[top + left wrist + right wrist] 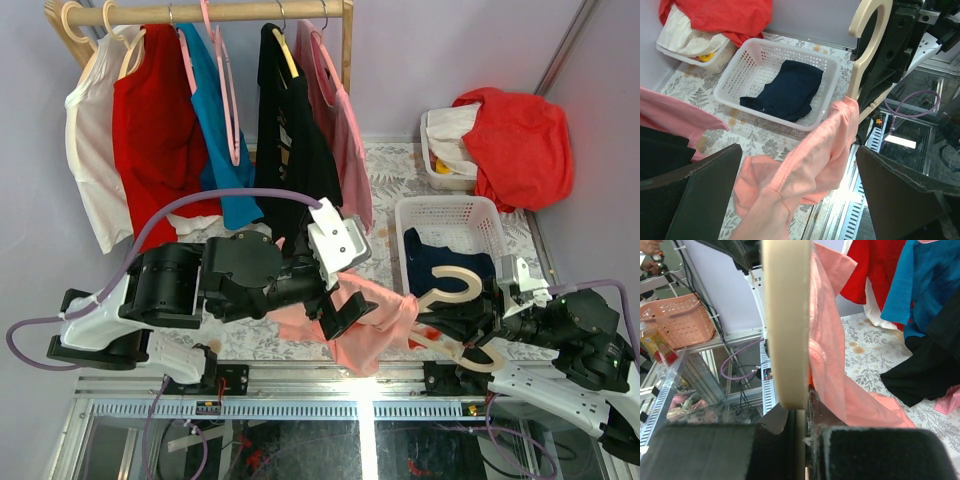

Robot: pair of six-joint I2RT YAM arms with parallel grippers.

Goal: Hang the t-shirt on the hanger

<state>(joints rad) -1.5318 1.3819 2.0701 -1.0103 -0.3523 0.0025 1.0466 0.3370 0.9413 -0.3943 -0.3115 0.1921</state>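
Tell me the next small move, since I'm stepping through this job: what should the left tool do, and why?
Probably lower the open left tool and close on the loose t-shirt beneath it. The right tool grips the hanger, and the cloth drapes over only one hanger arm, so it needs pulling across.

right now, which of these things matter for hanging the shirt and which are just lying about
In the job: pink t-shirt, cream hanger held in the right gripper.
Lying about: white basket with a navy garment, tub with a red cloth, rail of hung clothes.
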